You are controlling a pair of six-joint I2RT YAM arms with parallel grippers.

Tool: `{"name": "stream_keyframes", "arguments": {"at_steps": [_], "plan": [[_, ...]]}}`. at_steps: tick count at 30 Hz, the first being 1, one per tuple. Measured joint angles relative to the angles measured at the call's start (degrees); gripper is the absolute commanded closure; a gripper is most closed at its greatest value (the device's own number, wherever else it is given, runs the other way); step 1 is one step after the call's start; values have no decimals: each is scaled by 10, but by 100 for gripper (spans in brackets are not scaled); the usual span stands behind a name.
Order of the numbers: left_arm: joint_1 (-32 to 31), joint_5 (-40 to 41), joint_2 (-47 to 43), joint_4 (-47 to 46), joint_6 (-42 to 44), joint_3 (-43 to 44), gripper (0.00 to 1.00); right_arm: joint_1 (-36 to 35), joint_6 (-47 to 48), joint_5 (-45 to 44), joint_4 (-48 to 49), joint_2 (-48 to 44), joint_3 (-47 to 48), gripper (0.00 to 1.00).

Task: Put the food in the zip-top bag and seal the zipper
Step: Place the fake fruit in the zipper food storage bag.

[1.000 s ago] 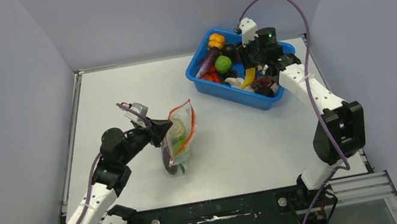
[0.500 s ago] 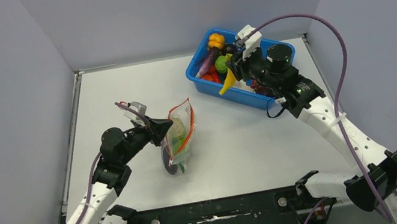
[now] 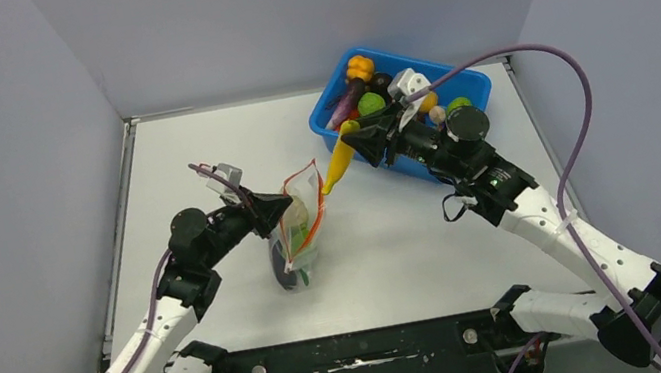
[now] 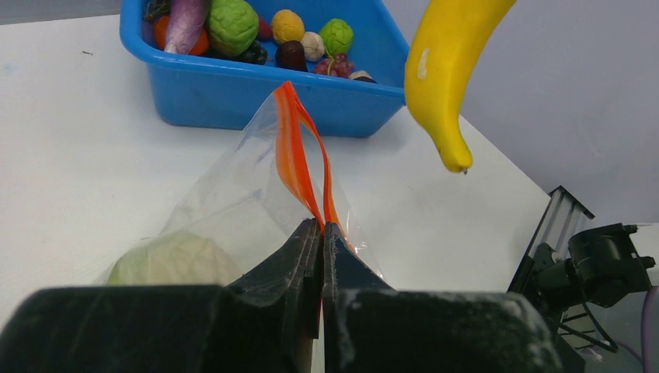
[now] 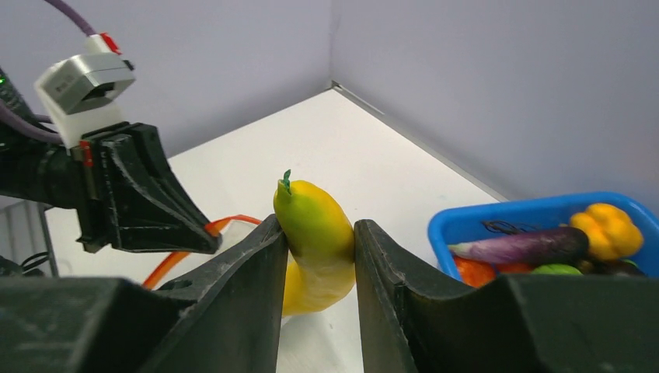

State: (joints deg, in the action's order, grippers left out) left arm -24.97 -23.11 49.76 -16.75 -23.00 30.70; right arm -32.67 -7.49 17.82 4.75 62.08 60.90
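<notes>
- Top external: left jaws are clenched on the top edge of the clear crinkly plastic zip-top bag (image 3: 298, 242). The bag stands upright on the white surface (image 3: 200, 158).
- The thin red-orange zipper strip (image 3: 317, 214) runs along the bag's mouth, and the mouth gapes.
- Right jaws grasp a yellow plastic toy banana (image 3: 337, 163). It is held in the air, tip down, just beside the bag's mouth, between the bag and the blue plastic bin (image 3: 323, 119).
- The bin sits at the far right of the surface and holds the rest of the toy food.
- Left wrist: jaws are pressed together where the two zipper strips (image 4: 291, 148) meet. Beyond the jaws the strips split apart.
- A pale green round toy (image 4: 175, 260) lies inside the bag (image 4: 233, 194).
- The banana (image 4: 443, 70) hangs above and right of the mouth, not touching it. The bin (image 4: 233, 93) is behind.
- Right wrist: jaws clamp the banana (image 5: 315, 229) near its stem end, green stem up.
- The left arm's black jaws are at left with the zipper (image 5: 237, 217) at their tip.
- The bin (image 5: 497, 211) at right shows a dark purple toy eggplant (image 5: 521, 247) and a yellow-orange lumpy toy (image 5: 610, 225).
</notes>
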Motion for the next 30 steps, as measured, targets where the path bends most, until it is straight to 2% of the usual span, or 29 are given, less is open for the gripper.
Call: {"name": "stream_keyframes", "arguments": {"at_steps": [14, 22, 30], "plan": [[0, -13, 2, -15, -38, 1, 100, -73, -38, -52, 124, 53, -49, 74], [0, -13, -4, -15, -38, 1, 100, -87, -50, -65, 145, 102, -52, 74], [0, -11, -10, -10, -37, 1, 100, -99, -75, -73, 163, 112, -61, 73]]}}
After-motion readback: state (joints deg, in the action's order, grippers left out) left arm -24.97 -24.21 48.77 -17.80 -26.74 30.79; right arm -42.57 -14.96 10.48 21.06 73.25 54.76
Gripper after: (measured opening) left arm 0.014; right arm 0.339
